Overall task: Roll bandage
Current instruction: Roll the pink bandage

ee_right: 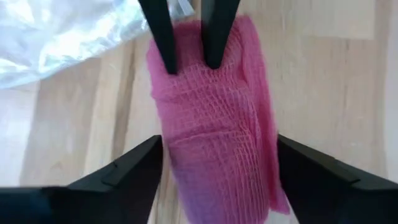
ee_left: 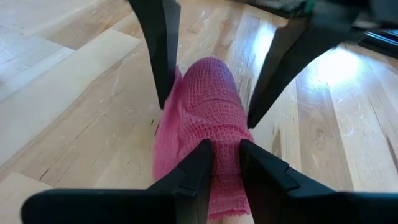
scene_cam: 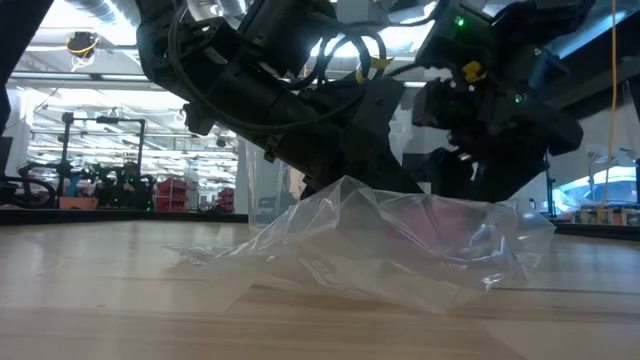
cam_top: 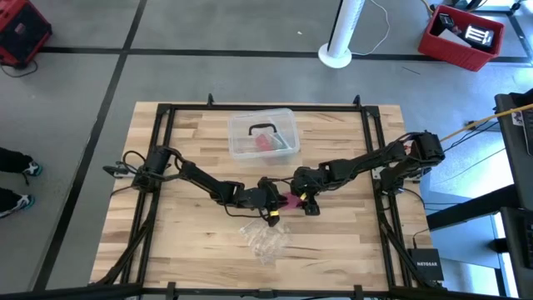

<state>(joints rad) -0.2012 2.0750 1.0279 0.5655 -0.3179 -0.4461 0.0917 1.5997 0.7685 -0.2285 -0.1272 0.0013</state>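
Right, mid-desk (cam_top: 191, 242) both arms meet over the pink bandage (cam_top: 291, 201), the left pincer (ee_left: 225, 163) pinching one end of the fabric while the right pincer (ee_right: 219, 163) straddles the roll with its fingers spread wide, the plastic wrapper (cam_top: 265, 238) just beside them.

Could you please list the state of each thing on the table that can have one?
Pink elastic fabric bandage: partly rolled, held just above the table.
Left gripper: shut on the bandage's end.
Right gripper: open, fingers either side of the bandage.
Clear plastic box: lid on.
Crumpled clear plastic wrapper: lying loose.
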